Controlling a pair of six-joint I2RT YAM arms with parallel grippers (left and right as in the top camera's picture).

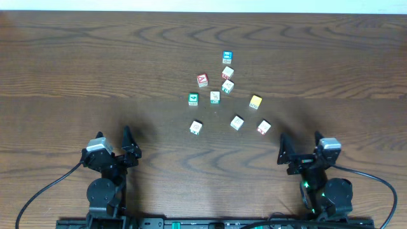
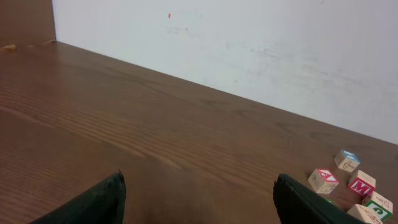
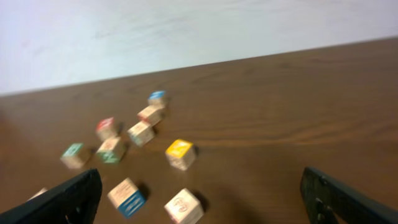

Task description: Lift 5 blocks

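yellow block [image 1: 255, 102] and cream blocks [image 1: 236, 122] scattered loose mid-surface [image 1: 95, 63], below red cube [image 1: 202, 79] | right tool [image 1: 301, 143] near them, not touching; left tool [image 1: 113, 141] well apart | both tools wide, holding nothing

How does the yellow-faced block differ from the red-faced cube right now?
The yellow-faced block has a yellow top; the red-faced cube a red one. The yellow-faced block lies farther right and nearer the robot than the red-faced cube. Both are small cubes resting on the table.
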